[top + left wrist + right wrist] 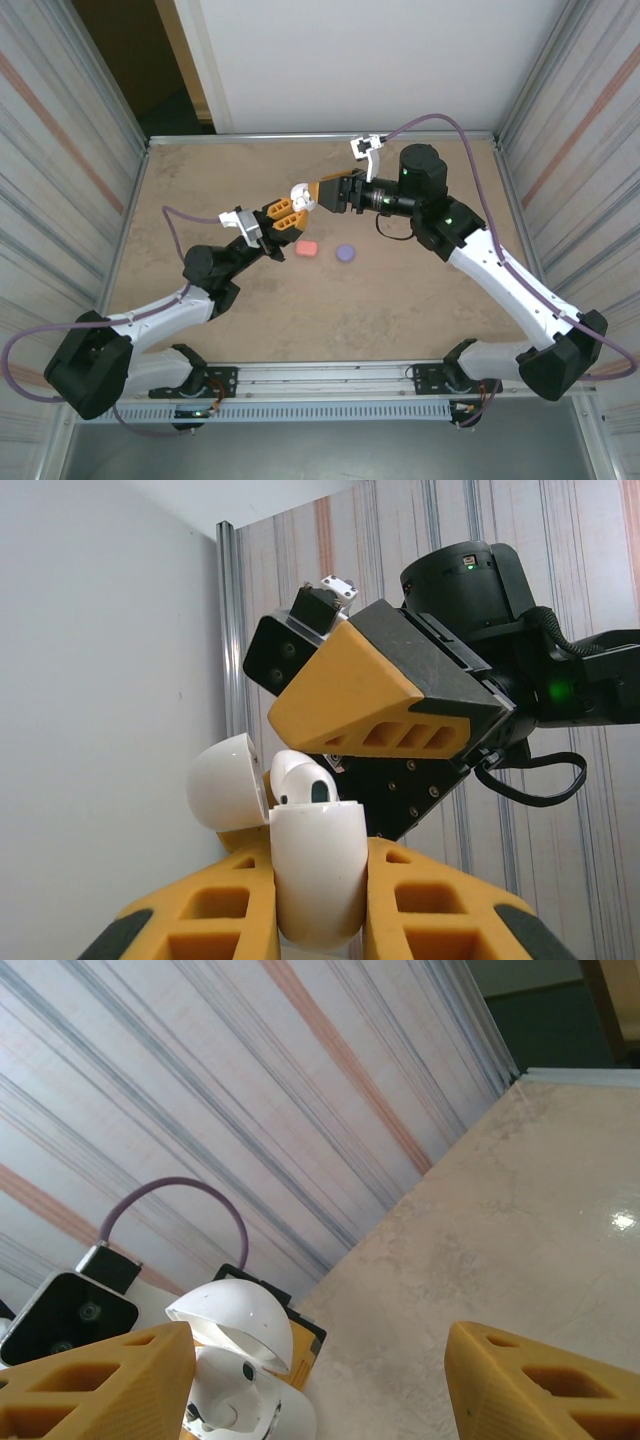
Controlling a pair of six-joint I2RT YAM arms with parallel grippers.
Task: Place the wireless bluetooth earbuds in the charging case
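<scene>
Numbering three: white case (320, 880), pink case (307, 248), purple case (346, 253); two earbuds (300, 777).

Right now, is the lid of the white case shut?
No, the lid of the white case is flipped back, and two white earbuds poke out of the top.
</scene>
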